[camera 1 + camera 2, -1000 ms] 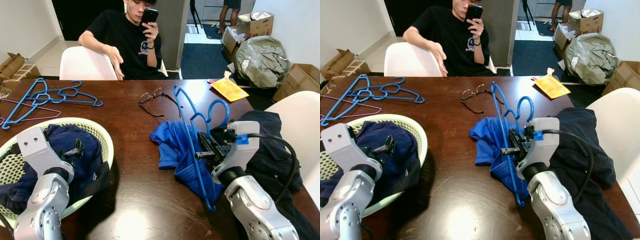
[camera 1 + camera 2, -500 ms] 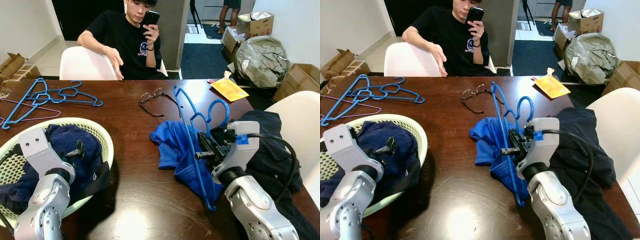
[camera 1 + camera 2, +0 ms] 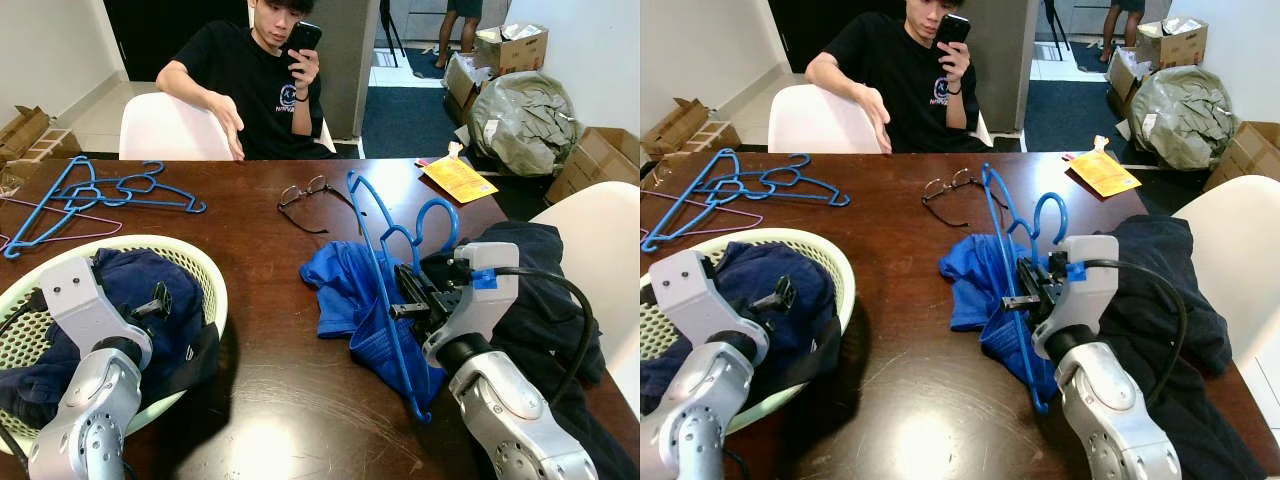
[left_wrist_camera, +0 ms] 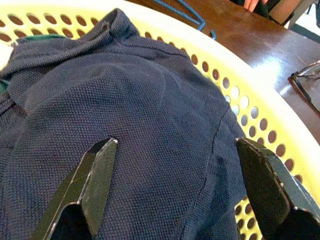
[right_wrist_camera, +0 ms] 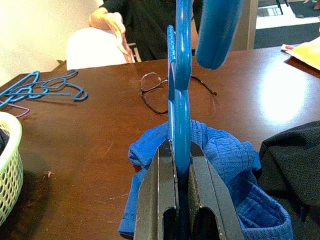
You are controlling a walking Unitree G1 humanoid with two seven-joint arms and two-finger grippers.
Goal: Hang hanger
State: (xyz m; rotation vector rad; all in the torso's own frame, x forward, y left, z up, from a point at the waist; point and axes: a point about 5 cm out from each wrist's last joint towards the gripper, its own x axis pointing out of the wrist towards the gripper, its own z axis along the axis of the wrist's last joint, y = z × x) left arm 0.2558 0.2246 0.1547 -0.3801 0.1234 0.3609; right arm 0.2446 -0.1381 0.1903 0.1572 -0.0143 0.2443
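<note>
We see the right gripper point(image 5: 175, 200) with its black fingers pinched tight on the thin blue plastic hanger point(image 3: 383, 270), held upright on edge over the crumpled blue cloth point(image 3: 345, 290) on the glossy dark wood table point(image 3: 260, 260). Our left gripper point(image 4: 175, 185) hovers with fingers spread wide above the knitted navy garment point(image 4: 125, 125) heaped in the perforated pale-green basket point(image 3: 205, 275). Wire-framed glasses point(image 3: 305, 200) lie beyond the hanger.

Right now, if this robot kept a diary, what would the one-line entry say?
right gripper: shut on blue hanger, above blue garment | left gripper: open over navy shirt in laundry basket | hanging: not yet done
</note>
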